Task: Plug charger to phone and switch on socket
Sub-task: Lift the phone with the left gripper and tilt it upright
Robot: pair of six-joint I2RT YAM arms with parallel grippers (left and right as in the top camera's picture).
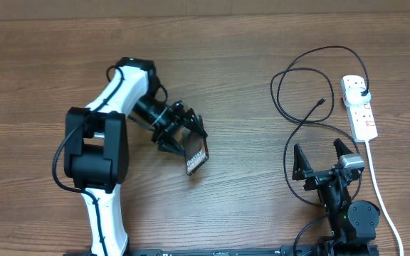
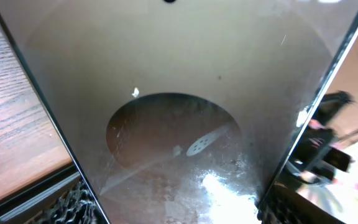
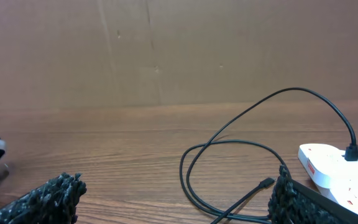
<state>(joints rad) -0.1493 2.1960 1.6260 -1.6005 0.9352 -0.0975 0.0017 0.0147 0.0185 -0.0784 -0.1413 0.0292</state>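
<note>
1. The phone (image 1: 198,159) was gripped across its width by the left tool (image 1: 185,137). It was tilted above the middle of the counter (image 1: 248,213). I could not tell whether its lower edge touched the wood.
2. In the left wrist view the phone's dark face filled almost the whole space between the fingers (image 2: 67,205), so the hold looked deep and firm.
3. The charger (image 1: 285,85) lay in loose loops well to the right. Its connector tip (image 1: 324,102) was free on the counter, and its plug (image 1: 362,92) was already seated in the socket (image 1: 361,117).
4. The right tool (image 1: 321,158) stood wide open and empty, near the loops and short of the tip.
5. The step in hand seemed to be bringing tip and phone together. To do it well, the right tool would need to pinch the cable just behind the tip, so the tip stayed stiff and square. The left tool would need to hold the phone steady, with its port end facing across and clear of the fingers.
6. Slack in the loops should let the tip travel without tugging the plug.
7. Whether the socket's switch was on was too small to tell.
</note>
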